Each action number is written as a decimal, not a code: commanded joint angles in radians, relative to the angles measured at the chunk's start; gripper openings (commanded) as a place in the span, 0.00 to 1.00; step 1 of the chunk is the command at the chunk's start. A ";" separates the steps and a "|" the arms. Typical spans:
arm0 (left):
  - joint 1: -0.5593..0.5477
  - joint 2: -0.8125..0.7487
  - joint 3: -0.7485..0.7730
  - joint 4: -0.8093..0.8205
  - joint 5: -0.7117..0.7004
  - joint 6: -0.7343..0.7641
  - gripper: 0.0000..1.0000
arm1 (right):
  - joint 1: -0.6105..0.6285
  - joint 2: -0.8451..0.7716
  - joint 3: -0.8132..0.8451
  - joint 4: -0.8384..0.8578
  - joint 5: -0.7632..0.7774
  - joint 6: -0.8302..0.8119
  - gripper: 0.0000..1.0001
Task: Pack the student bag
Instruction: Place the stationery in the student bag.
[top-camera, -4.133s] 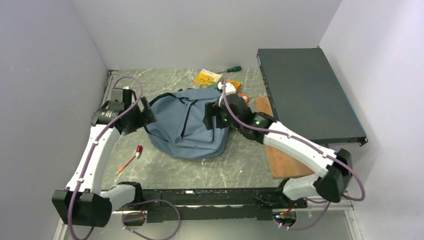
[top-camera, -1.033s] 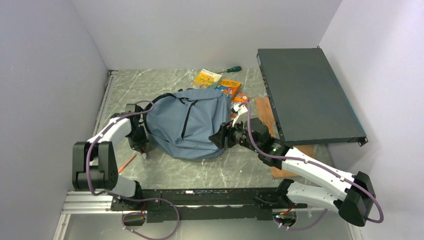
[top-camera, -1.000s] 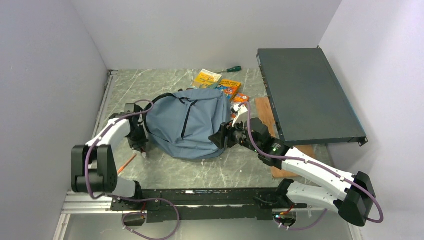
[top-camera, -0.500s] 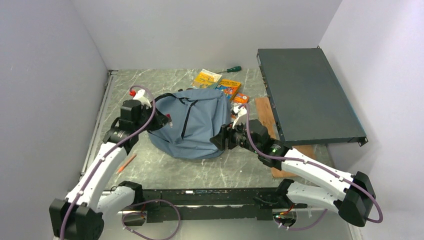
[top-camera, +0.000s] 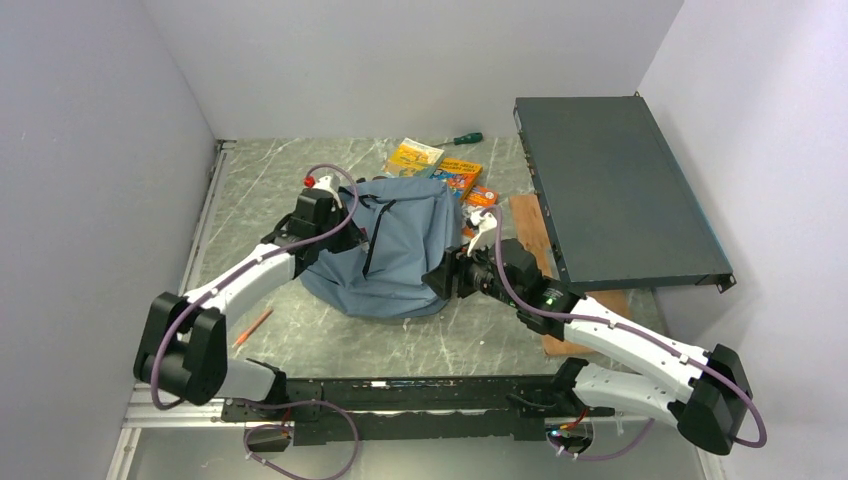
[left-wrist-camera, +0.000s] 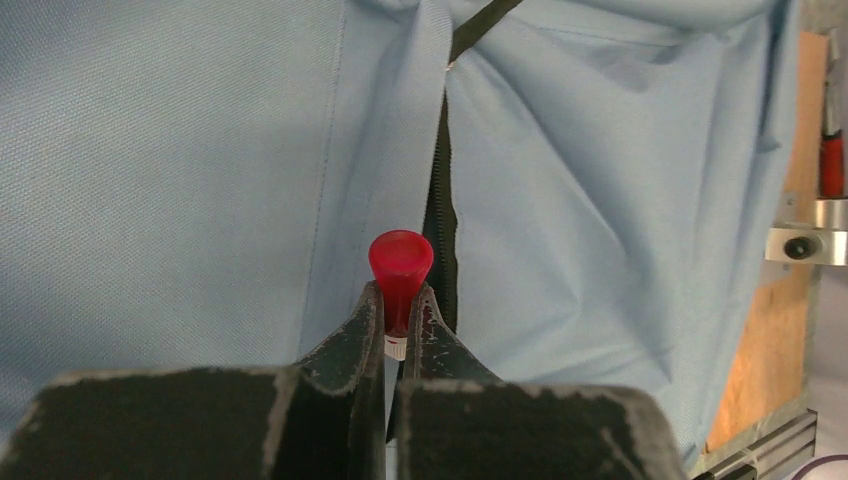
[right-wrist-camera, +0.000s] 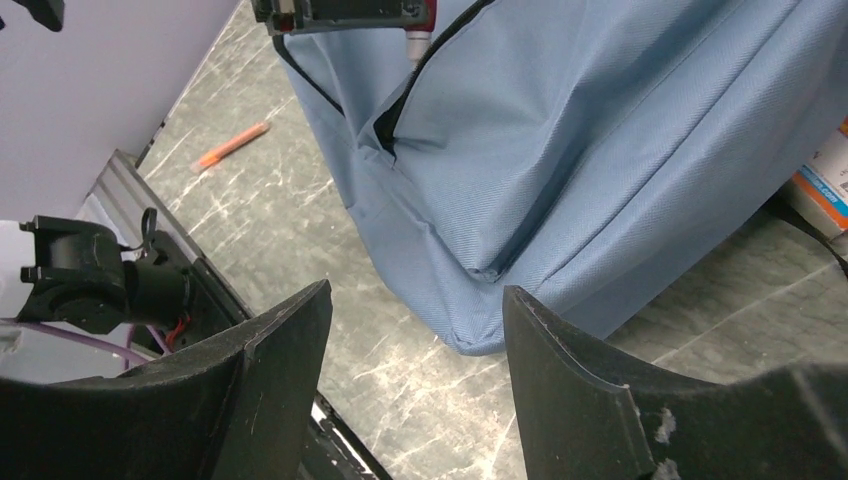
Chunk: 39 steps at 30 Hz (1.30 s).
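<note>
The student bag (top-camera: 400, 250) lies flat mid-table, a grey-blue backpack with a black zip (left-wrist-camera: 441, 190) running down its front. My left gripper (left-wrist-camera: 398, 295) hovers over the bag's front, shut on a red-capped pen (left-wrist-camera: 400, 262) that points down at the zip line. From above, the left gripper (top-camera: 355, 236) sits over the bag's left half. My right gripper (right-wrist-camera: 417, 290) stands open at the bag's near right corner (right-wrist-camera: 478, 340), holding nothing. The top view shows the right gripper (top-camera: 441, 281) just right of that corner.
An orange pencil (top-camera: 252, 327) lies on the table left of the bag. Two books (top-camera: 413, 157) (top-camera: 458, 178), a small orange box (top-camera: 481, 196) and a screwdriver (top-camera: 460, 139) lie behind it. A wooden board (top-camera: 560, 320) and a dark grey metal box (top-camera: 610, 190) fill the right side.
My left arm rose from the table at the bag's left edge and swung right over the bag with the red-capped pen in its jaws. The right arm moved a little nearer and lower.
</note>
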 joint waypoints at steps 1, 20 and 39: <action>-0.005 0.056 0.083 -0.019 0.008 -0.016 0.00 | -0.004 -0.035 0.029 0.003 0.039 0.015 0.66; 0.006 0.312 0.229 -0.138 0.552 -0.024 0.11 | -0.004 -0.018 0.038 0.012 0.023 0.017 0.65; 0.043 0.141 0.379 -0.553 0.187 0.201 0.52 | -0.004 0.008 0.045 0.023 -0.016 0.020 0.63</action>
